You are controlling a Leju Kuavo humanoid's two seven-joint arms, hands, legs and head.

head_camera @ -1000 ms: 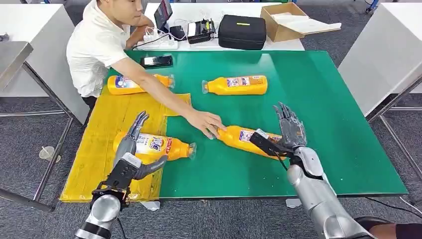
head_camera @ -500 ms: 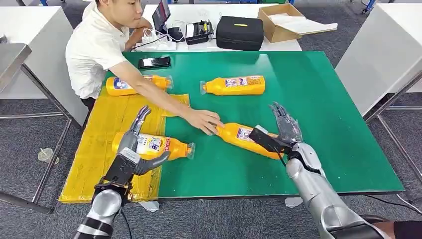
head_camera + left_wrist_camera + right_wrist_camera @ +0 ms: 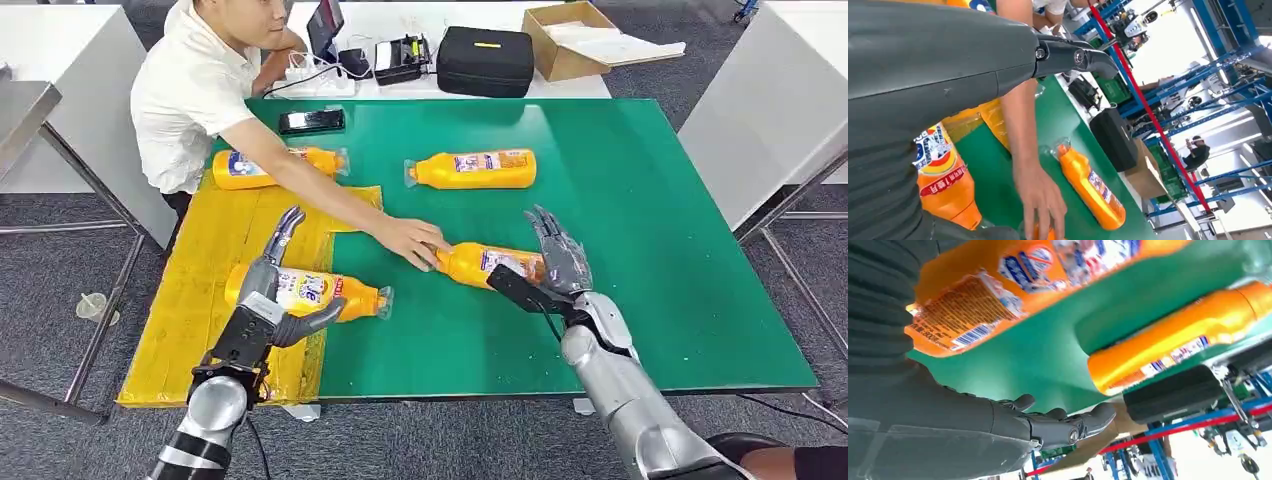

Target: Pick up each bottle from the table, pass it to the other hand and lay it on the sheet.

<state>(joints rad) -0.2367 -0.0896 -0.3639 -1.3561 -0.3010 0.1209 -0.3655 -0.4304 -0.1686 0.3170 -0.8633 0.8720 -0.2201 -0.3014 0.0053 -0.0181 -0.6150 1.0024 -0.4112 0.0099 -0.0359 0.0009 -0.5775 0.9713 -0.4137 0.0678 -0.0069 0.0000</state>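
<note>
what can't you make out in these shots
- Head view: whether the right hand touches the near bottle; the hand covers that end.
- Head view: that bottle's cap, under the person's hand.
- Left wrist view: the left hand hides much of the sheet bottle.

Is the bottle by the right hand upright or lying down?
Lying down: the bottle rests lengthwise on the green table, a person's hand at its cap end.
</note>
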